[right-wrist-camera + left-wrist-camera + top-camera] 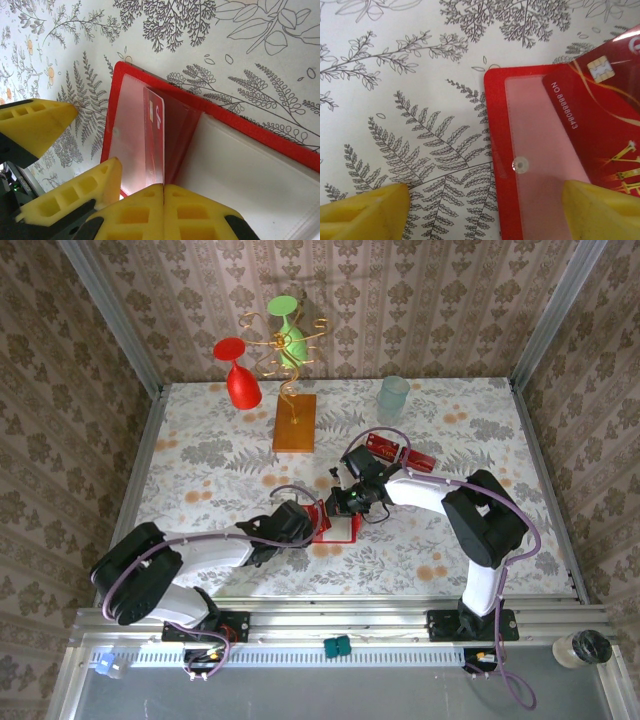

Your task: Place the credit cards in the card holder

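Fern-print cloth (420,75); card (600,120) reads "NO 88880843"; left pincer (485,207) apart; right pincer (163,187) clamps card.

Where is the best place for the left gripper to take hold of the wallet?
The wallet lies open and flat, the card covering its far side; so probably pinch the bare red border beside the snap stud, coming from above.

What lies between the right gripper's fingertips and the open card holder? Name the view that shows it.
A credit card, pinched by the shut right gripper, reaches into the card holder; right wrist view.
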`<state>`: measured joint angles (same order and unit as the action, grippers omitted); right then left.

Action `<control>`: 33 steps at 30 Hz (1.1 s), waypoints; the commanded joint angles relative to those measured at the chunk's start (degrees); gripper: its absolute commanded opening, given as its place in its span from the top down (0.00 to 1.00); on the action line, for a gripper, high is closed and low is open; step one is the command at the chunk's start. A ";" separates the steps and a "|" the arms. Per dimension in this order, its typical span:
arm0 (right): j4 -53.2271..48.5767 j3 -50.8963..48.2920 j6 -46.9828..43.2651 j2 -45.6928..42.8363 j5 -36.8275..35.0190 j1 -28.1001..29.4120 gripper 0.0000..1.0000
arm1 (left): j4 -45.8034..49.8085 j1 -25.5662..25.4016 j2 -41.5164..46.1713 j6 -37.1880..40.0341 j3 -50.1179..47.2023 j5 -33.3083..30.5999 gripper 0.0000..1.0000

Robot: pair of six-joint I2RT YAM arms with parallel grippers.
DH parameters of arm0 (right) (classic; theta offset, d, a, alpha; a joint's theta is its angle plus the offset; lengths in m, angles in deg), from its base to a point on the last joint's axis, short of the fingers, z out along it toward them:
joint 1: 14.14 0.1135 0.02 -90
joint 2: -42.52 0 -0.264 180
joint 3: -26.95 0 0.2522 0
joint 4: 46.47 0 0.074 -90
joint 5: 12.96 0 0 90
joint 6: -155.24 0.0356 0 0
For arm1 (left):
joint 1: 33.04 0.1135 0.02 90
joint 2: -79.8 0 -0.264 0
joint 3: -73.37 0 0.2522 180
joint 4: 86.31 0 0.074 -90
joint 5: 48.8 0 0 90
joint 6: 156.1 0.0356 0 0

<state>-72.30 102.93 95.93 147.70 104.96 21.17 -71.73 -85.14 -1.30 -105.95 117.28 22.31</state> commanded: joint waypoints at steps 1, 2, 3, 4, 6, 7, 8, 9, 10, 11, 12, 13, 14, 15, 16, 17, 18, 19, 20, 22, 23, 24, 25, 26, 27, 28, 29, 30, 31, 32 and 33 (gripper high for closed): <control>0.23 -0.62 0.85 0.75 1.43 0.30 1.00 | 0.21 -0.25 -1.56 -1.17 -0.18 -0.42 0.20; 0.30 -0.60 0.90 0.60 1.52 0.20 1.00 | 0.34 -0.26 -1.84 -1.23 -0.22 -0.50 0.20; 0.50 -0.56 1.02 0.22 1.93 0.09 1.00 | 0.57 -0.23 -2.09 -1.51 -0.19 -0.76 0.20; 0.57 -0.60 1.26 -0.19 2.22 -0.14 1.00 | 0.80 -0.21 -2.21 -1.83 -0.35 -0.92 0.20; 1.21 -0.96 1.91 -1.49 2.78 -0.78 1.00 | 1.32 -0.24 -2.22 -2.60 -0.61 -1.45 0.20; 1.60 -1.34 2.36 -2.48 3.08 -1.19 1.00 | 1.63 -0.29 -2.13 -3.06 -0.75 -1.80 0.20; 2.06 -1.81 2.77 -3.51 3.29 -1.61 1.00 | 1.74 -0.25 -2.01 -3.18 -0.92 -1.89 0.20; 2.60 -2.36 3.34 -4.65 3.37 -2.02 1.00 | 1.81 -0.34 -1.84 -3.43 -1.14 -2.00 0.20; 3.14 -2.85 3.87 -5.80 3.37 -2.40 1.00 | 1.77 -0.37 -1.78 -3.64 -1.32 -2.11 0.20; 3.70 -3.50 4.38 -6.65 3.25 -2.69 1.00 | 1.88 -0.35 -1.66 -3.81 -1.38 -2.11 0.20; 4.55 -4.32 4.98 -7.66 3.03 -3.00 1.00 | 1.95 -0.35 -1.60 -3.98 -1.50 -2.25 0.20; 5.41 -5.14 5.64 -8.54 2.65 -3.14 1.00 | 2.04 -0.41 -1.56 -4.19 -1.58 -2.33 0.20; 6.57 -6.12 6.36 -9.20 2.14 -3.14 1.00 | 2.08 -0.54 -1.47 -4.40 -1.59 -2.50 0.20; 8.03 -7.28 7.23 -9.81 1.61 -3.14 1.00 | 2.20 -0.59 -1.41 -4.65 -1.65 -2.59 0.20; 9.91 -8.64 8.42 -10.35 1.14 -3.14 1.00 | 2.22 -0.61 -1.43 -4.74 -1.67 -2.64 0.20; 11.86 -10.00 9.51 -10.69 0.50 -3.14 1.00 | 2.44 -0.65 -1.47 -4.90 -1.59 -2.68 0.20; 14.50 -11.69 10.95 -11.19 -0.15 -3.14 1.00 | 2.61 -0.70 -1.58 -5.05 -1.42 -2.88 0.20; 17.24 -13.37 12.44 -11.50 -0.77 -3.16 1.00 | 2.84 -0.73 -1.68 -5.12 -1.37 -2.96 0.20; 20.08 -14.72 13.48 -11.70 -1.26 -3.16 1.00 | 3.26 -0.73 -1.69 -5.38 -1.26 -3.07 0.20; 25.84 -17.91 16.21 -12.00 -2.39 -2.90 1.00 | 3.67 -0.75 -1.69 -5.75 -1.22 -3.39 0.20; 28.19 -19.11 17.14 -12.02 -3.02 -2.80 1.00 | 3.66 -0.79 -1.63 -5.83 -1.24 -3.43 0.20; 30.42 -20.33 17.98 -12.27 -4.04 -2.58 1.00 | 3.75 -0.81 -1.61 -5.92 -1.33 -3.50 0.20; 32.17 -21.46 18.46 -12.46 -4.94 -2.40 1.00 | 3.88 -0.82 -1.59 -6.03 -1.29 -3.52 0.21; 33.50 -22.34 18.88 -12.71 -5.83 -2.27 1.00 | 3.98 -0.83 -1.59 -6.10 -1.39 -3.52 0.21; 34.84 -23.21 19.19 -13.00 -6.72 -2.19 1.00 | 3.99 -0.83 -1.60 -6.19 -1.32 -3.61 0.21; 35.86 -23.96 19.55 -13.22 -7.40 -2.18 1.00 | 4.01 -0.93 -1.60 -6.32 -1.28 -3.60 0.21; 37.20 -24.76 20.04 -13.41 -7.95 -2.09 1.00 | 3.98 -0.93 -1.60 -6.44 -1.40 -3.65 0.21; 38.20 -25.26 20.37 -13.37 -8.37 -2.09 1.00 | 3.93 -1.04 -1.60 -6.46 -1.50 -3.67 0.21; 38.72 -25.49 20.58 -13.41 -8.70 -2.09 1.00 | 3.93 -1.06 -1.59 -6.54 -1.50 -3.68 0.21; 39.24 -25.86 20.77 -13.34 -9.01 -2.00 1.00 | 3.93 -0.99 -1.60 -6.64 -1.44 -3.74 0.21; 39.49 -26.00 20.88 -13.12 -9.18 -2.00 1.00 | 3.95 -1.08 -1.65 -6.68 -1.42 -3.78 0.21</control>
<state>-38.42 77.79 115.02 135.90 99.24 18.80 -71.86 -85.90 -2.00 -111.13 117.15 19.73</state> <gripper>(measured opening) 0.063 0.793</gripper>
